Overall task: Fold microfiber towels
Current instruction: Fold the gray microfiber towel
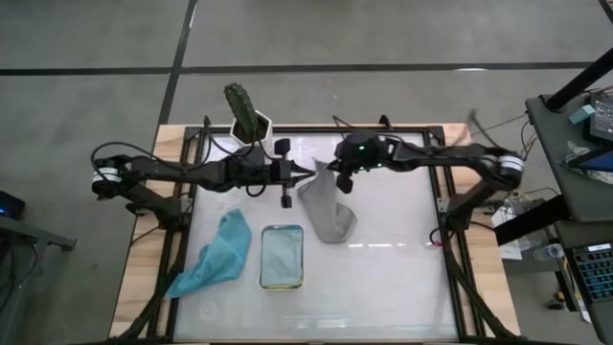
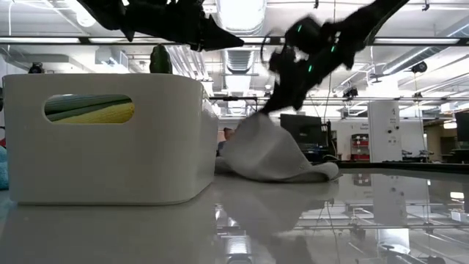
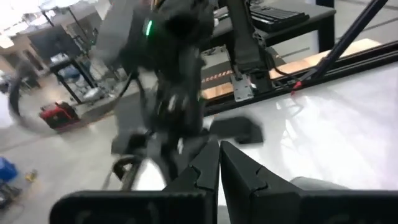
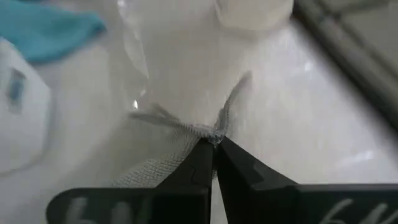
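Observation:
A grey towel [image 1: 328, 213] is drawn up into a peak over the middle of the table, with my right gripper [image 4: 214, 142] shut on it. Its lower part [image 2: 293, 167] rests on the table. My left gripper [image 1: 310, 170] hovers just left of the peak, shut and holding nothing; in the left wrist view its shut fingertips [image 3: 219, 157] point at the right arm. A teal towel [image 1: 215, 255] lies crumpled at the near left. The white tray [image 1: 282, 257] holds folded towels, green and yellow ones [image 2: 89, 108] showing through its handle slot. My right gripper pinches a bunched bit of the grey towel's edge [image 4: 210, 130] between its two fingertips. The fingers slant down from the table's far right. The towel hangs below them as a slack cone [image 2: 265, 139], its lower part on the table.
A green object in a white hexagonal holder [image 1: 247, 117] stands at the table's far edge, behind the left arm. The teal towel and the tray take up the near left; bare table top [image 1: 393, 259] lies to the near right.

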Controlling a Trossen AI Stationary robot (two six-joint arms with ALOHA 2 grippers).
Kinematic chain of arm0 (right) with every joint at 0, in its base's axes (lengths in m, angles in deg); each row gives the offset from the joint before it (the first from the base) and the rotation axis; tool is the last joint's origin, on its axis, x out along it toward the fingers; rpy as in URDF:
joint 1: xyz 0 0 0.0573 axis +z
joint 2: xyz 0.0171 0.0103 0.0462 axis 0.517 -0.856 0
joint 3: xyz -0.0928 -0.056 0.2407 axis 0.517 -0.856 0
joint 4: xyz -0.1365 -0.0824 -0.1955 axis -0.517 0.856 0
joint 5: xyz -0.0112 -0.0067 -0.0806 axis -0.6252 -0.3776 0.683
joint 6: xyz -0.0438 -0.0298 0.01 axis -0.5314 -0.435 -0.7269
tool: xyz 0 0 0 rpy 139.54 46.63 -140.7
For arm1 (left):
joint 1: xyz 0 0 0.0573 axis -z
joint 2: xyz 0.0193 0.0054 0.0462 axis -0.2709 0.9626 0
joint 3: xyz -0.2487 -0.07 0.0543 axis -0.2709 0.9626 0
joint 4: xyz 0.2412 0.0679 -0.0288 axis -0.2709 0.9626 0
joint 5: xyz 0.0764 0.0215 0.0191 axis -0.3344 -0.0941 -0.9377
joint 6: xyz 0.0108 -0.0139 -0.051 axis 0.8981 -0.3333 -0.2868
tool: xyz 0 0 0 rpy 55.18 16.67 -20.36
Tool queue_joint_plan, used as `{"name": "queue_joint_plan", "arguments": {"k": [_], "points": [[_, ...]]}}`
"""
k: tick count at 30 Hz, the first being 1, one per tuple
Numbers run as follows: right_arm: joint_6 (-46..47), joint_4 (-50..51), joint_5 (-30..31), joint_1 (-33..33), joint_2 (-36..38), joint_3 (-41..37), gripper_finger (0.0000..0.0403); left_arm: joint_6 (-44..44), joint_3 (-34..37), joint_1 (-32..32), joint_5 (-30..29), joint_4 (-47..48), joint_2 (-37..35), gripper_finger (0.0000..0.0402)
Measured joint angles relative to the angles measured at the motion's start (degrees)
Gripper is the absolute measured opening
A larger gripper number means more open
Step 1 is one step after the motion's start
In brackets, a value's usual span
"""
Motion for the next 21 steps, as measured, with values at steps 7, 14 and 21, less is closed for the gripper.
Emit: {"name": "queue_joint_plan", "arguments": {"k": [7, 14, 21], "points": [[-5.95, 0.67, -0.01, 3.86, 11.28, -0.63, 0.0009, 0.76, -0.04, -2.22, 1.07, 0.11, 0.00, 0.0040], [-8.45, 0.74, -0.04, 6.60, 14.12, -0.79, 0.0009, 1.10, 0.04, -2.38, 2.34, 0.16, 2.06, 0.0157], [-8.88, 0.94, -0.02, 6.84, 13.60, -0.95, 0.0009, 5.81, 0.02, -2.43, 2.09, -4.40, 7.85, 0.0219]]}}
